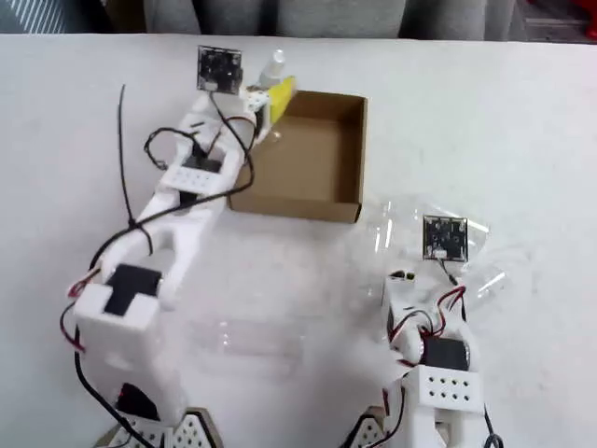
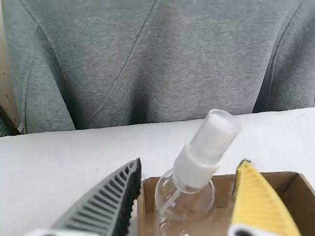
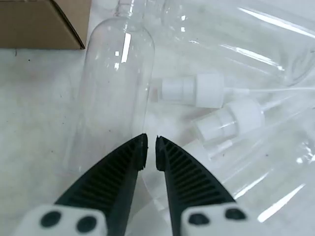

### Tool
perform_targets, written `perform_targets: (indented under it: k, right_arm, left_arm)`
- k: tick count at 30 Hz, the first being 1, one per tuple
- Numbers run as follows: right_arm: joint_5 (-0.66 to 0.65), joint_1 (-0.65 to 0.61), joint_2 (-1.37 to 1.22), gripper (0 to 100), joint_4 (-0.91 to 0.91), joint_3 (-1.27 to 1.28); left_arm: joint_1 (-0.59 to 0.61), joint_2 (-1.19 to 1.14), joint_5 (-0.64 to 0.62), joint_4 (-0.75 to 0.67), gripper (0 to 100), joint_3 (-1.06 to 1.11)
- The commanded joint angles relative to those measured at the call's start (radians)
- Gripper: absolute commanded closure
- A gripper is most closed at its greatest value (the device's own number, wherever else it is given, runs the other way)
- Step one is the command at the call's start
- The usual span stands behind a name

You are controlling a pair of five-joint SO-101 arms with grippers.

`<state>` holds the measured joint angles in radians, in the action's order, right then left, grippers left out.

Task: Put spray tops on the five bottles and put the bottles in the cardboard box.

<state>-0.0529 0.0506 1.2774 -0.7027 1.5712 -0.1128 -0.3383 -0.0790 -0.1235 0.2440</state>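
My left gripper [image 2: 189, 167] is open around a clear bottle [image 2: 183, 196] with a white spray top [image 2: 209, 142] fitted. The bottle leans in the far left corner of the cardboard box [image 2: 290, 184]. From above, that bottle's top [image 1: 273, 65] pokes up beside the yellow finger [image 1: 280, 95] at the box [image 1: 294, 203]. My right gripper [image 3: 150, 150] is shut with nothing in it, just above a capless clear bottle [image 3: 115, 93] lying on the table. Two loose spray tops [image 3: 194, 90] [image 3: 231, 120] lie beside that bottle.
More clear bottles [image 3: 231, 34] lie among the spray tops, right of the box [image 3: 39, 24]. Another clear bottle [image 1: 247, 338] lies near the table's front middle, between the two arm bases. The rest of the box looks bare from above.
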Motion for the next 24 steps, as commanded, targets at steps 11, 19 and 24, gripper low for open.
perform_targets:
  k: [11,19,24]
  right_arm:
    - [-0.023,-0.016,0.008,97.8,0.021,-0.003]
    - [-0.219,-0.015,0.008,98.1,0.015,-0.006]
    - [-0.279,-0.016,0.008,98.1,-0.002,-0.008]
  left_arm:
    - [-0.085,0.677,-0.006,0.149,70,0.419]
    - [-0.033,1.07,-0.006,0.913,70,0.356]
    - [0.054,1.129,-0.012,1.091,70,0.307]
